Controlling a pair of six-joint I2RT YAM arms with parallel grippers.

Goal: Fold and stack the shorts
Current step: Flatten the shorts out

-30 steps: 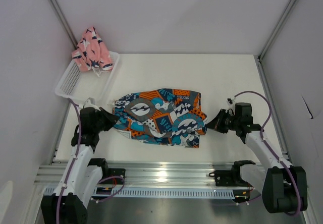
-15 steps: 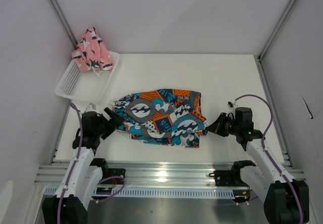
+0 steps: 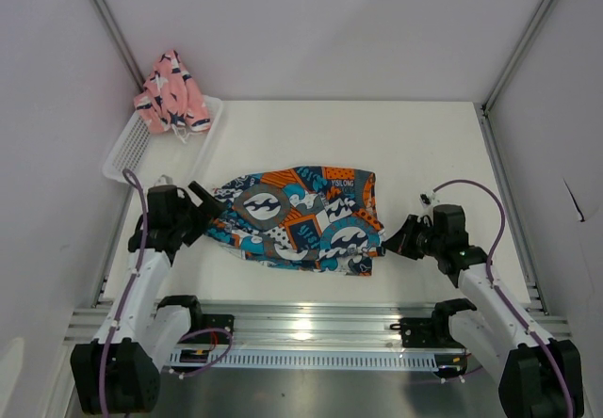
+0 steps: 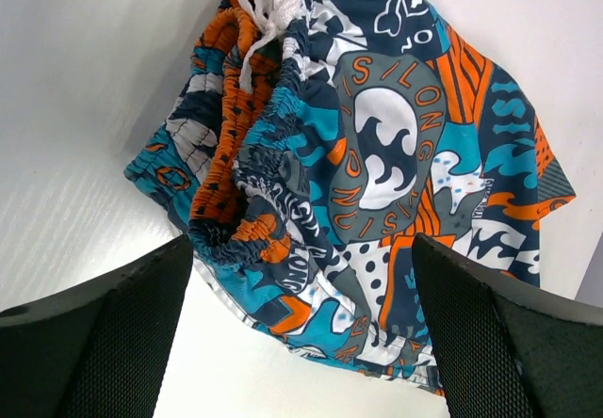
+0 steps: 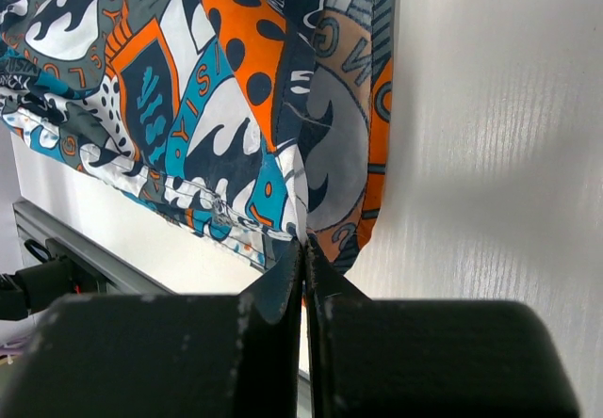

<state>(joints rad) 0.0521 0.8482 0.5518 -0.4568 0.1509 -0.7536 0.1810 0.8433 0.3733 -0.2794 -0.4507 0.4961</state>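
Note:
The printed shorts [image 3: 301, 218], blue, orange, white and grey with round logos, lie spread flat in the middle of the table. My left gripper [image 3: 205, 213] stands open at their left end. In the left wrist view the bunched waistband [image 4: 247, 201] and white drawstring lie just beyond its wide-apart fingers [image 4: 94, 343], untouched. My right gripper [image 3: 390, 239] is shut on the hem at the shorts' right near corner [image 5: 303, 245], its tips pinching the fabric edge. The pink shorts [image 3: 172, 93] with navy-and-white shapes hang crumpled over the far end of the basket.
A white mesh basket [image 3: 122, 159] sits at the far left of the table, just beyond my left arm. Metal frame posts run up the back corners, and an aluminium rail [image 3: 301, 329] lines the near edge between the arm bases.
My left gripper opened and let go of the waistband. The right gripper stayed shut on the hem and shifted slightly nearer.

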